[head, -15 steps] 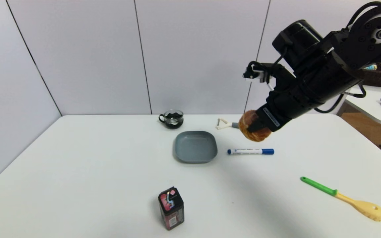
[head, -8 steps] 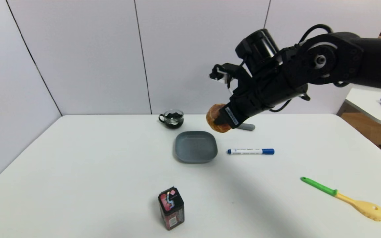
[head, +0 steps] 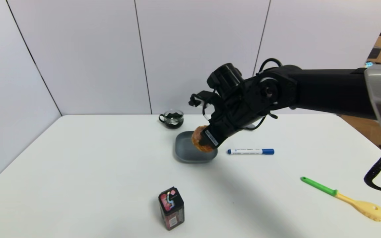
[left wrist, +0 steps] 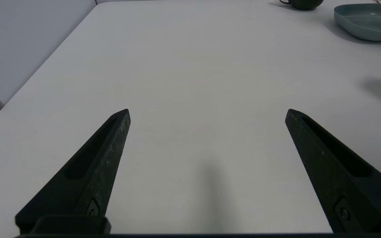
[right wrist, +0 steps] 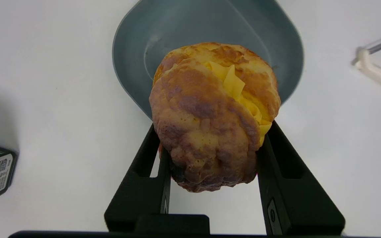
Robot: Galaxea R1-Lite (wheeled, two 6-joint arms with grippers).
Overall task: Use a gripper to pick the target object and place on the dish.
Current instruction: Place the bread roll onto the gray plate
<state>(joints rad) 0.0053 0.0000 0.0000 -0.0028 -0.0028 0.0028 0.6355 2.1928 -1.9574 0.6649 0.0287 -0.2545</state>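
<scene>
Gripping one bun between its two fingers, the right gripper hangs over the right half of the single dish, the bun held in the air above the dish floor; whether it touches the rim cannot be told. From the right wrist the bun shows a crackled brown crust with yellow filling at a split, both fingers pressed on its sides, and the dish lies beyond it. On the table sit six other things, one of each: a glass cup behind the dish, a blue marker just right of the dish, a green-handled spoon well off to the near right, a dark box near the front edge, a white peeler seen best from the right wrist, beside the dish, and the dish itself. The left gripper is parked low over bare table at the left, its two fingers spread wide apart with nothing between them; the dish and cup appear far ahead of it.
</scene>
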